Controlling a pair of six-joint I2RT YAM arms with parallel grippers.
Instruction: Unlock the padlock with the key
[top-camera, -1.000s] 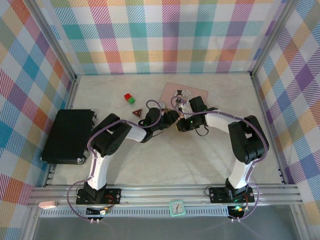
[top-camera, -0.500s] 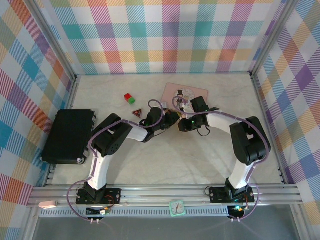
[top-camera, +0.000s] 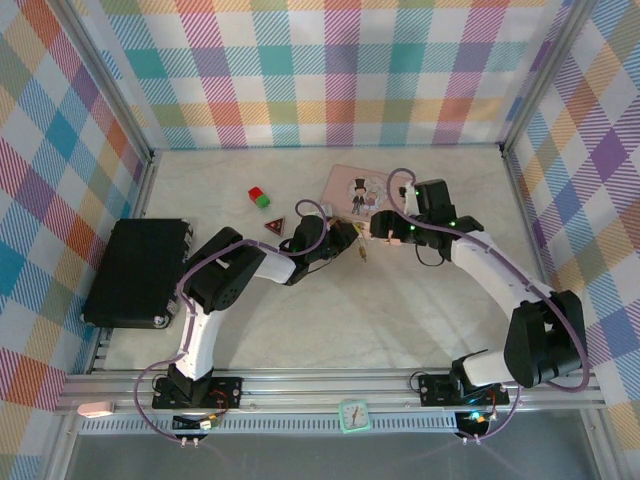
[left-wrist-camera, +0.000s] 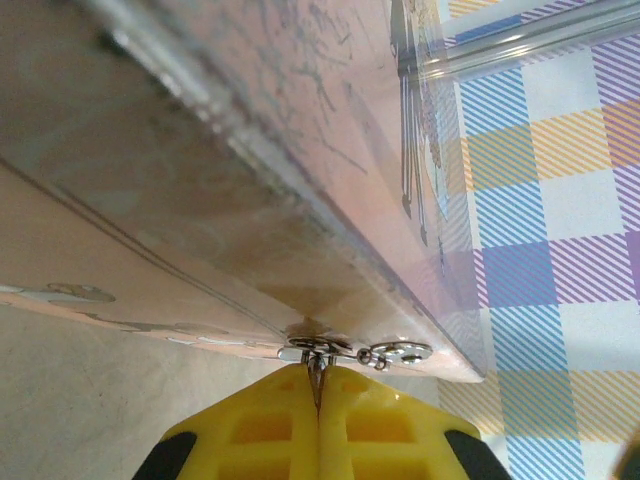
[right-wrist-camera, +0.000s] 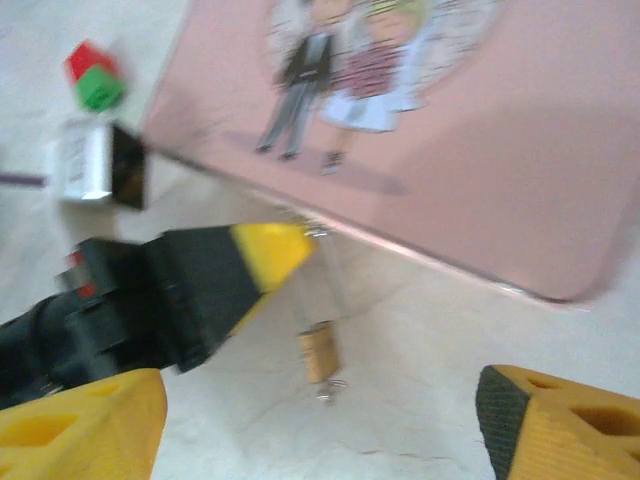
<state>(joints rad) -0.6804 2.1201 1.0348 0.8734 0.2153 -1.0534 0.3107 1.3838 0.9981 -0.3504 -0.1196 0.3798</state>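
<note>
Left gripper (left-wrist-camera: 318, 385) is fully closed at the middle of the pink tin's near edge. Its yellow pads meet tip to tip against the tin's lower edge, beside the small silver fittings there. A thin sliver of metal shows between the tips, and I cannot tell what it belongs to. The padlock (right-wrist-camera: 318, 352) lies on the tabletop (top-camera: 400, 310) just off the tin's near edge, brass body pointing away from the tin. Its thin shackle runs back toward the left fingertip. A small metal bit at the padlock's lower end is too blurred to name. Right gripper (right-wrist-camera: 320, 400) stands wide with nothing between its fingers. It hangs to the right of the padlock, apart from it. Nearward of the padlock the tabletop is bare up to the arm bases, and also rightward to the side rail. To the left, the red triangle piece (top-camera: 274, 227) sits close beside the left arm, with the red-and-green block (top-camera: 260, 197) beyond it. The black box (top-camera: 135, 272) occupies the left edge, well apart.
</note>
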